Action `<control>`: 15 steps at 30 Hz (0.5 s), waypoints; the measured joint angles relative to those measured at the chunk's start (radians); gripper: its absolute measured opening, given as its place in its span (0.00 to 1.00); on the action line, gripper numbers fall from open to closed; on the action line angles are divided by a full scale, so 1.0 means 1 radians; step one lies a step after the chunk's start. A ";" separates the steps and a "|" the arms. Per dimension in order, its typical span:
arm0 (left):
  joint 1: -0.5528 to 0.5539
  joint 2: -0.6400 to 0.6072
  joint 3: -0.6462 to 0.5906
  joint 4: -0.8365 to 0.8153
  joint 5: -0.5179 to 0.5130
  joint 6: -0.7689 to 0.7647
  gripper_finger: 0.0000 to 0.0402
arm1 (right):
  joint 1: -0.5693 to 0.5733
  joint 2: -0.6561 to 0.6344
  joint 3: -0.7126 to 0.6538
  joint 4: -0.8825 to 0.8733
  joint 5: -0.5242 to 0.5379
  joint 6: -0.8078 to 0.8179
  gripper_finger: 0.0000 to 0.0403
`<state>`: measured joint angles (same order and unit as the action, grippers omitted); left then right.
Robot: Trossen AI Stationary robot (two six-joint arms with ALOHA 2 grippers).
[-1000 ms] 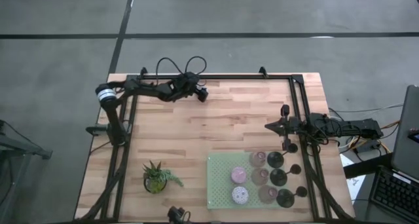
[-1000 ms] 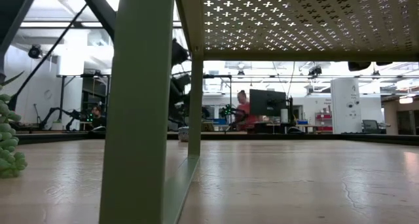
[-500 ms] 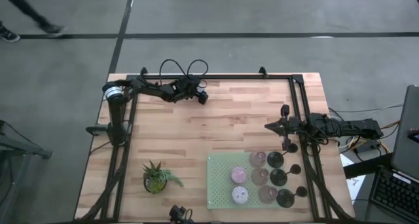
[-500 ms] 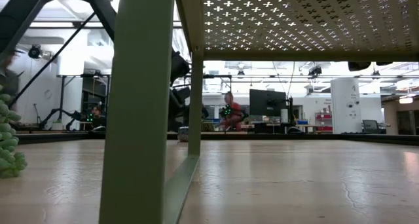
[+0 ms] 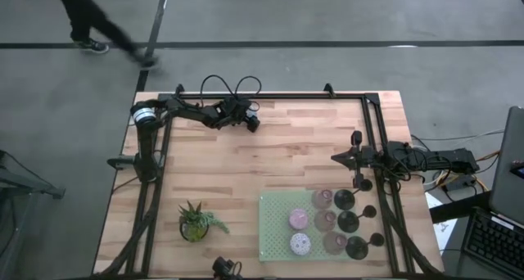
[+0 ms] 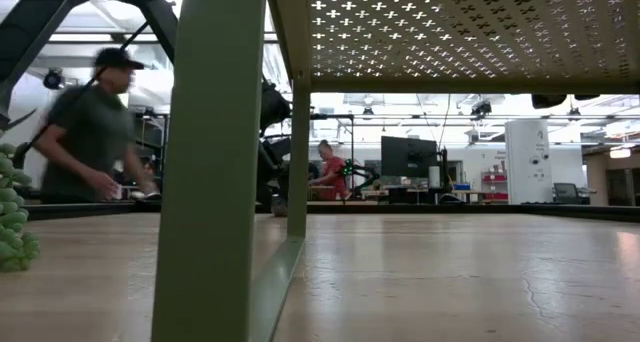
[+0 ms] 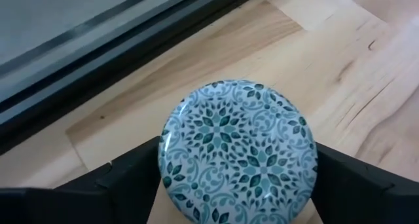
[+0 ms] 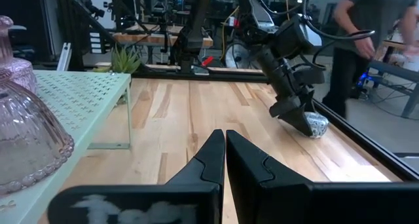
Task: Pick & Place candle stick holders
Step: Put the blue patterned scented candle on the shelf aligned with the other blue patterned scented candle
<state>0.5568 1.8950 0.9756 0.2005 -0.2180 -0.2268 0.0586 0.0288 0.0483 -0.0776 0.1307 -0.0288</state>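
Note:
A short round candle stick holder (image 7: 239,152) with a teal leaf pattern on top stands on its base on the wood near the table's far edge (image 8: 317,124). My left gripper (image 5: 254,123) slants down over it with a finger on each side. Several other candle stick holders, pink (image 5: 299,220), black (image 5: 348,221) and pale (image 5: 300,244), stand on a green perforated stand (image 5: 274,231) at the near right. My right gripper (image 5: 336,158) waits shut at the right edge, holding nothing. My left gripper has the patterned holder between its two fingers (image 7: 131,175), which lie against its round wall (image 7: 167,165) on opposite sides. The fingers slant down from the table's left toward its far edge. The holder stands upright with its base on the table.
A small green potted plant (image 5: 195,221) stands near the front left. The green stand's leg (image 6: 210,182) blocks part of the low view. A black frame rail (image 7: 98,60) runs along the far edge just behind the holder. A person (image 5: 90,18) walks past beyond the far edge.
My left arm has sunk a little toward the table over the patterned holder at the far edge. A person has walked into view along the floor behind the table.

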 joint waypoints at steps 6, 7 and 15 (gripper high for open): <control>0.000 0.000 0.000 0.004 0.000 0.006 0.75 | 0.000 0.000 0.000 0.000 0.000 0.002 0.02; 0.000 0.000 0.000 0.005 0.000 0.006 0.75 | 0.000 0.000 0.000 0.000 0.000 0.002 0.02; -0.002 -0.003 0.001 0.007 0.125 0.016 0.78 | 0.000 0.000 0.000 0.000 0.000 0.001 0.02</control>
<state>0.5547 1.8918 0.9764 0.2078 -0.0931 -0.2110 0.0586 0.0288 0.0483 -0.0776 0.1307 -0.0279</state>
